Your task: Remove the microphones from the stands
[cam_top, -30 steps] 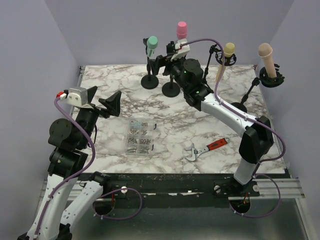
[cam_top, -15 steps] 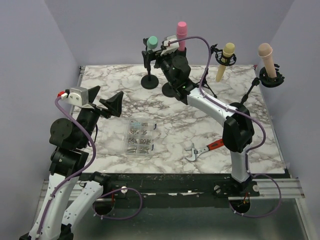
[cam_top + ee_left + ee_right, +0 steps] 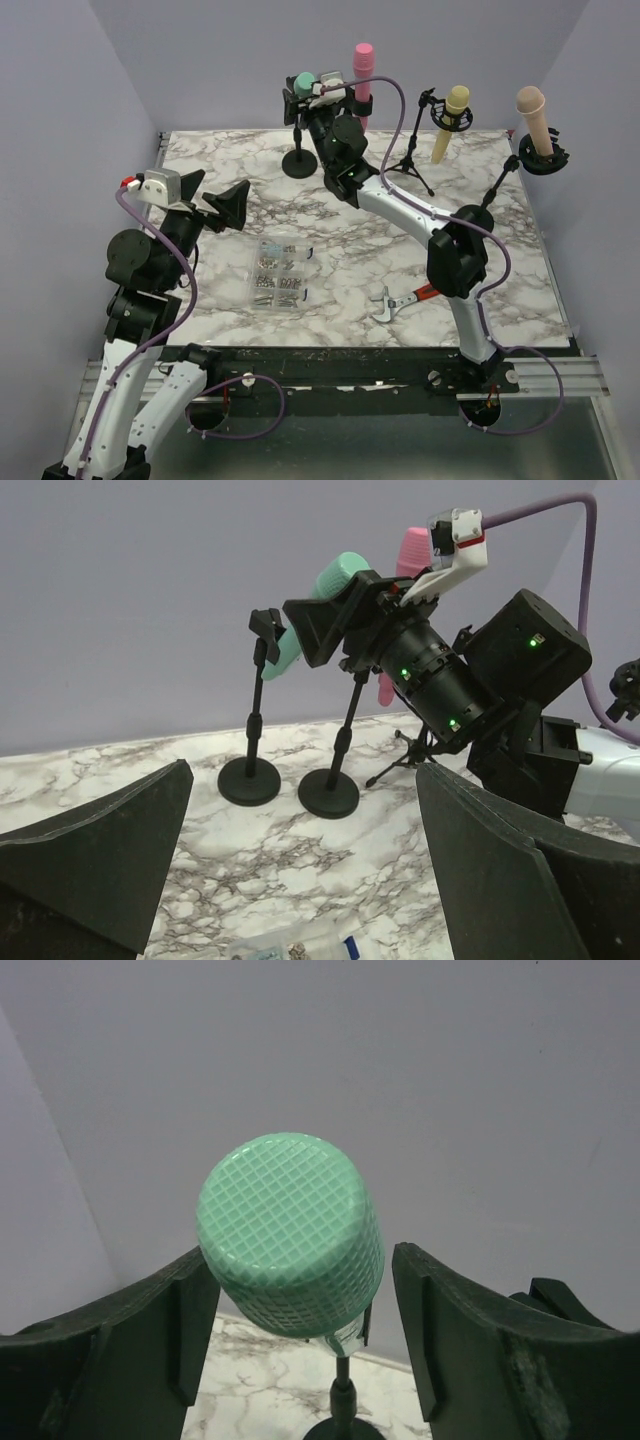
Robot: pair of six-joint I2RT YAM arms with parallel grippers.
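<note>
The green microphone [image 3: 290, 1235] sits tilted in its stand [image 3: 298, 160] at the upper middle of the top view, near the back edge of the bench [image 3: 340, 230]. The right fingers [image 3: 450, 1330] straddle its meshed head, part open: one looks to touch it, and a thin gap shows at the other. The left fingers [image 3: 100, 850] are spread wide and empty at the left of the frame, well apart from the stand.
</note>
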